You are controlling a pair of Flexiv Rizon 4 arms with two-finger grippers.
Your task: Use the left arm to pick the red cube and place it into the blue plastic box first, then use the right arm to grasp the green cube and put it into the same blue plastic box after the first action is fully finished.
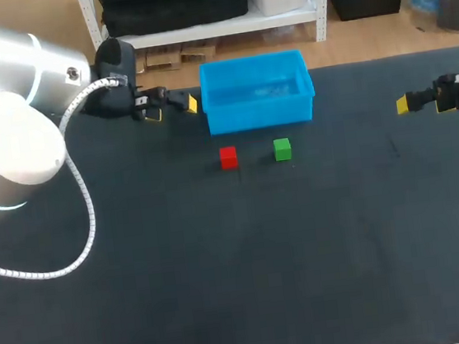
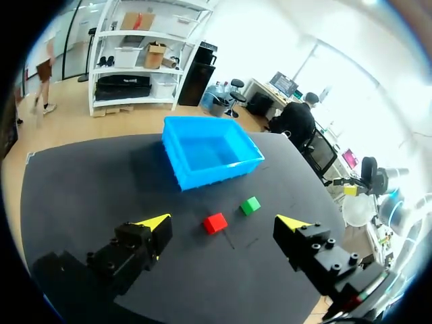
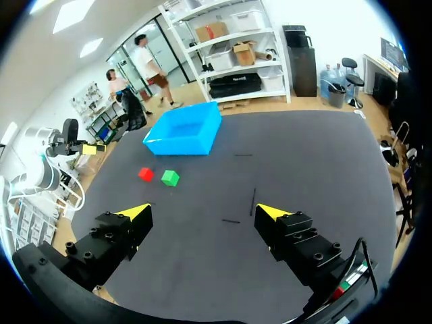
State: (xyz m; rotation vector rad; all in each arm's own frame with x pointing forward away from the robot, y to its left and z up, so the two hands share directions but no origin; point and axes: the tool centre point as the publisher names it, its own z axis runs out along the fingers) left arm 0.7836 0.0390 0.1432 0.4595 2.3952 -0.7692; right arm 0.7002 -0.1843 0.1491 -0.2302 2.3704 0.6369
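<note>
Head view: red cube, green cube outside box; left gripper, right gripper spread.

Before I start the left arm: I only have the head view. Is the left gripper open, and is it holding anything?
Observer: The left wrist view shows the left gripper open, fingers wide apart, with nothing held.
Operator: Is the red cube lined up with it?
Observer: Yes. The red cube sits on the table ahead of the gripper, roughly centred between the two fingers and touching neither.
Operator: And the right side?
Observer: The right wrist view shows the right gripper open and empty, with the green cube well ahead of it.
</note>
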